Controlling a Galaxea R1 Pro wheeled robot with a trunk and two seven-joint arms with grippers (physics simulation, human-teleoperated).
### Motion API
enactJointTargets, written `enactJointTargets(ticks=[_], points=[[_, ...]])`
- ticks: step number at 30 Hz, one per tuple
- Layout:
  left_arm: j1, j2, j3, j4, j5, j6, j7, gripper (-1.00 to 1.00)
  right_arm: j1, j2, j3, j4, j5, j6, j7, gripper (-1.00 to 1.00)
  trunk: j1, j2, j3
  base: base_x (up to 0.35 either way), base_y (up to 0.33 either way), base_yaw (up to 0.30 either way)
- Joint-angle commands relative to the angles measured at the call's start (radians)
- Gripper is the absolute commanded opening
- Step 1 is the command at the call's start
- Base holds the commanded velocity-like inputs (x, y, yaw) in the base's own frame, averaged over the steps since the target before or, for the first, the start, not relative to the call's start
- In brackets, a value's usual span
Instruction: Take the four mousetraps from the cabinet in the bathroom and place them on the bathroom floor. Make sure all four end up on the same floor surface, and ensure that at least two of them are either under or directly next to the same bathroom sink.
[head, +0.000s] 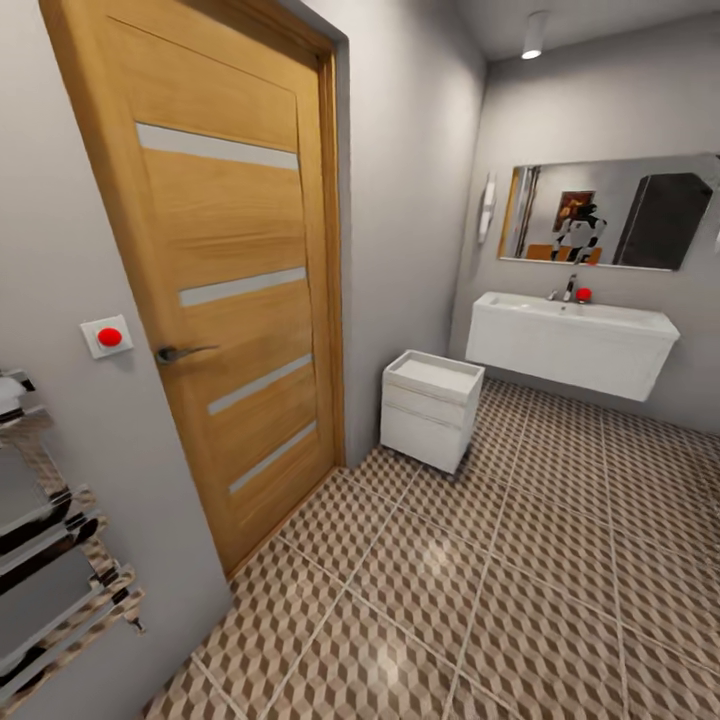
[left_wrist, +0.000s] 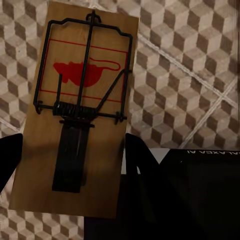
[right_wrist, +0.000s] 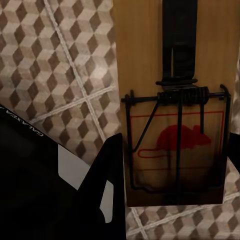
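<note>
Head view: we face a bathroom with a wooden door (head: 225, 270) on our left, a small white drawer unit (head: 430, 408) just past it against the grey wall, and the white wall-hung sink (head: 570, 342) further back under a mirror (head: 610, 212). The cube-patterned floor (head: 480, 590) spreads from the door to the sink. A chrome towel rail (head: 50, 540) sits at the near left edge, and a red button (head: 108, 337) is on the wall beside the door handle.

At our left wrist, a mousetrap (left_wrist: 75, 110) is clamped in the left gripper (left_wrist: 70, 150): dark fingers (left_wrist: 137, 160) press against its two long edges, and it hangs above the floor tiles. Its red mouse print and black wire spring face the camera.

At our right wrist, a second mousetrap (right_wrist: 175, 100) is held in the right gripper (right_wrist: 172, 165), with one finger (right_wrist: 107, 175) against its edge; the other finger is mostly out of frame. It too is above the patterned tiles.
</note>
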Motion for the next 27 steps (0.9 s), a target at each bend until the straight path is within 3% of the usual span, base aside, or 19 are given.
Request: enactJointTargets(ticks=[1,27], points=[[-0.001,0.001,-0.004,-0.004,-0.003,0.003,0.007,-1.00,-0.001,0.000,-0.008,0.000,0.005,-0.001,0.007,-1.00,0.000,-0.001,-0.001,0.000,0.000,-0.286],[-0.001,0.001,-0.004,-0.004,-0.003,0.003,0.007,-1.00,-0.001,0.004,-0.008,0.000,0.005,-0.001,0.007,-1.00,0.000,-0.001,0.000,0.000,0.000,-0.270]])
